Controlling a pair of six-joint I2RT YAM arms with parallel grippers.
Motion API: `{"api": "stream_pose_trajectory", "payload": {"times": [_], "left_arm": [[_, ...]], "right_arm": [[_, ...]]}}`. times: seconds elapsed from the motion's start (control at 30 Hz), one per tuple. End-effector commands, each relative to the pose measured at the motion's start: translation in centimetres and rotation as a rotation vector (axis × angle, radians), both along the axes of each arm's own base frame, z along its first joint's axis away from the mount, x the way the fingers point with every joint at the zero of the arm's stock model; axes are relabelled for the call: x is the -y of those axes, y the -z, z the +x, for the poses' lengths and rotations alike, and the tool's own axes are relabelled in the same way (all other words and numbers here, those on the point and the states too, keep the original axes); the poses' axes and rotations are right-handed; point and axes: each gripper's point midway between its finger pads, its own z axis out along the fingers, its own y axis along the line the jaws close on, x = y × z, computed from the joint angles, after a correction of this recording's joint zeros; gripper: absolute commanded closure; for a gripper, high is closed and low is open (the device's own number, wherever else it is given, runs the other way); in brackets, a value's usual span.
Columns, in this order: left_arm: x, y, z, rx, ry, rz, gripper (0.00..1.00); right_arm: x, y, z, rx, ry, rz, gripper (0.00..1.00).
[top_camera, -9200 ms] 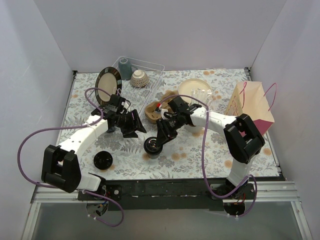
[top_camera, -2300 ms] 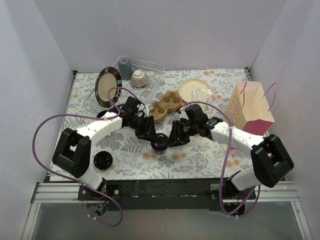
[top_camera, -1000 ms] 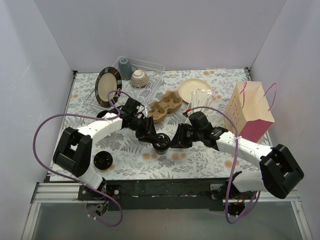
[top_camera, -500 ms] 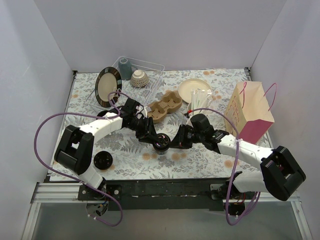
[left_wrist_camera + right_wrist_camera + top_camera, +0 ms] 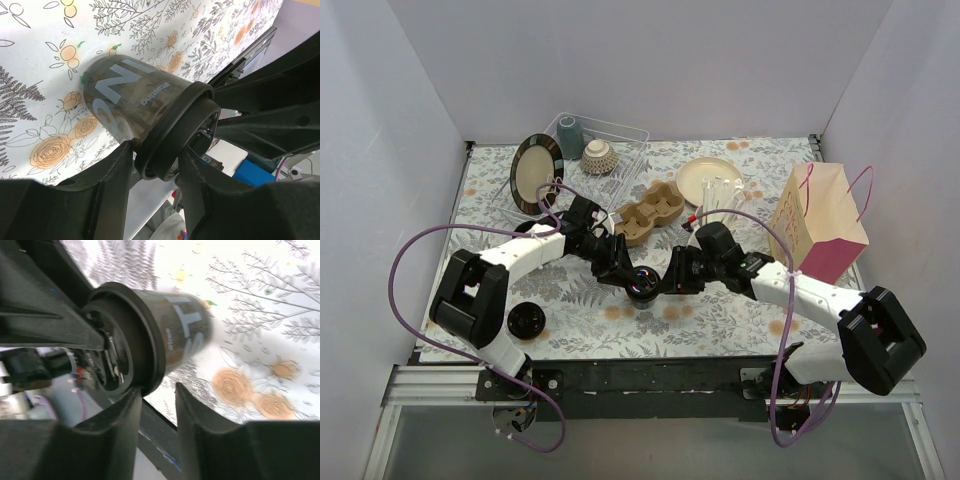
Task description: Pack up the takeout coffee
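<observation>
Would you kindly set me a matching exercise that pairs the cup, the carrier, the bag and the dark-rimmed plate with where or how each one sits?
Things:
1. cup
2. carrier
3. bag
4. plate

Place or state:
a. stands at the far right
b. on edge at the left end of the rack
c. wears a black lid
d. tan, lying flat mid-scene

Pairs: 1-c, 2-d, 3-a, 4-b
</observation>
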Motion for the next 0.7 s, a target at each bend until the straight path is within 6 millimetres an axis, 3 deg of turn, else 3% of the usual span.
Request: {"api": "stream_pose_trajectory", "payload": {"times": [0.0, 0.17, 0.53, 0.67], "left_arm": [[-6.1, 9.1, -4.8, -0.164, -0.007, 0.442, 0.68], [-5.6, 8.6, -4.6, -0.17, -0.028, 0.419, 0.68], [-5.0, 8.3, -4.1, -0.168, -0.051, 0.402, 0.67], [-5.0, 8.3, -4.0, -0.164, -0.054, 0.406, 0.67]], "right_arm": [[2.2, 0.4, 3.8, 0.168, 0.035, -0.252, 0.52], [0.1, -4.1, 3.6, 0.17, 0.047, -0.096, 0.44], [-1.6, -7.1, 3.2, 0.165, 0.076, 0.084, 0.38], [-2.2, -6.9, 3.3, 0.15, 0.066, 0.108, 0.32]]}}
